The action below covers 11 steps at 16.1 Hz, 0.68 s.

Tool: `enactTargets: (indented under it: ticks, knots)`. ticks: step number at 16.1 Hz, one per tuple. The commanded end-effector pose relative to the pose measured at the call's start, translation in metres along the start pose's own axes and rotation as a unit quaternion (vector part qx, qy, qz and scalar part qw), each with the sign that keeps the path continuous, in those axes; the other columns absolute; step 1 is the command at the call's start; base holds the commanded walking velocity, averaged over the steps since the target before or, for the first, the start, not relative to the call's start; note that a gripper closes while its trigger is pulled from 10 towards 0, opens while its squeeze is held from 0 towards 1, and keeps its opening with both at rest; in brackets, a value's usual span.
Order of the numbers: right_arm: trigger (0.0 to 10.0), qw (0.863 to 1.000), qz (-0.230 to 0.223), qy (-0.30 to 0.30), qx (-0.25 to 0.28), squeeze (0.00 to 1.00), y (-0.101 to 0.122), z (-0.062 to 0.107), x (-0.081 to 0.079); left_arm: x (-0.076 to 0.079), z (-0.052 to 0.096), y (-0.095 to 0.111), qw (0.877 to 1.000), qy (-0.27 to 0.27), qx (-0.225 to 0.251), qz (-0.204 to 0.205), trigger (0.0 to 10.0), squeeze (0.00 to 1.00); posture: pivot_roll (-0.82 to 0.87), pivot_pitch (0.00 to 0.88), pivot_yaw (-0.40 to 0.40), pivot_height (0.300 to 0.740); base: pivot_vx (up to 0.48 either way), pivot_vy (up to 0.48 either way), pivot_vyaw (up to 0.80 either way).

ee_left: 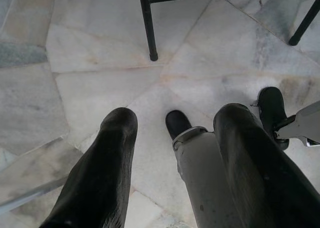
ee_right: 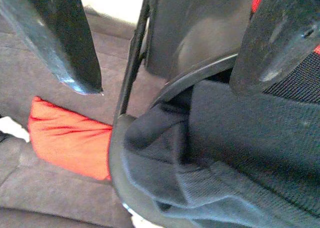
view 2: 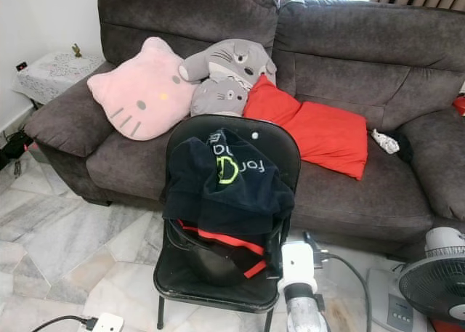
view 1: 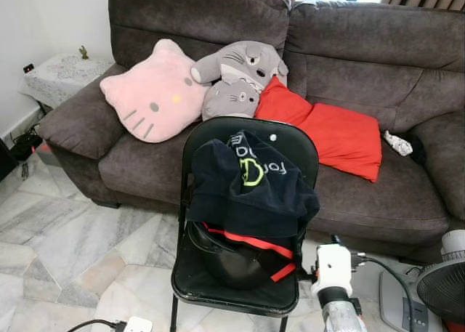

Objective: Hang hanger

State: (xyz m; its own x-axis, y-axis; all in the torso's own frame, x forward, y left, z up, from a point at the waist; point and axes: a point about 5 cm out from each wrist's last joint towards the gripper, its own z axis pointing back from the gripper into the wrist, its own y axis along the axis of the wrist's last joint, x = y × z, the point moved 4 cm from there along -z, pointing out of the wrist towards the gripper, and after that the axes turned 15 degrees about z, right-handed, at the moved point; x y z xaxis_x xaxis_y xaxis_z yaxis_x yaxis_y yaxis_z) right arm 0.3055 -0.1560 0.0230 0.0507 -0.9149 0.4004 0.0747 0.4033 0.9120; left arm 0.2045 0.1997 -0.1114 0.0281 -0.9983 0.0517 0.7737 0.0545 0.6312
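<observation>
A black folding chair (view 1: 294,147) stands before the sofa. A dark navy garment (view 1: 251,183) with a green and white print is draped over its back. A black and red item (view 1: 240,256) lies on the seat. My right arm's white wrist (view 1: 334,270) is by the chair's right front corner. In the right wrist view my right gripper (ee_right: 167,83) is open, its fingers close to the chair's edge and the garment (ee_right: 240,153). A curved black bar (ee_right: 200,76) shows there; hanger or chair frame, I cannot tell. My left gripper (ee_left: 175,115) hangs open over the floor.
A grey sofa (view 1: 363,49) holds a pink cat cushion (view 1: 149,92), grey plush toys (view 1: 236,74) and red cushions (view 1: 341,136). A fan (view 1: 443,288) stands at the right. My left arm's white wrist is above the marble floor. A small side table (view 1: 62,74) is at the left.
</observation>
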Motion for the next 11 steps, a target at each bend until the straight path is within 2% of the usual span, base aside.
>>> enactTargets:
  ticks: [1,4,8,11]
  knots:
    - [10.0,1.0,-0.007,0.008,-0.014,0.0,-0.006,0.001,-0.004,0.0,0.0,0.001,1.0,-0.005,0.004,-0.006,10.0,0.0,-0.09,0.089,-0.035,0.74,0.0,0.0,0.0]
    - [10.0,1.0,-0.002,0.015,-0.021,0.0,-0.008,0.001,-0.004,0.001,0.0,0.002,1.0,-0.004,0.006,-0.006,10.0,0.0,-0.08,0.089,-0.04,0.74,0.0,0.0,0.0]
    - [10.0,0.998,-0.001,0.052,-0.037,0.0,-0.014,0.001,-0.014,0.002,0.001,-0.002,1.0,-0.003,0.001,-0.005,10.0,0.0,-0.09,0.089,-0.044,0.74,0.0,0.0,0.0]
    - [10.0,0.998,0.003,0.057,-0.034,0.0,-0.011,-0.005,-0.015,0.001,0.002,-0.006,1.0,0.0,-0.004,-0.003,10.0,0.0,-0.09,0.088,-0.046,0.74,0.0,0.0,0.0]
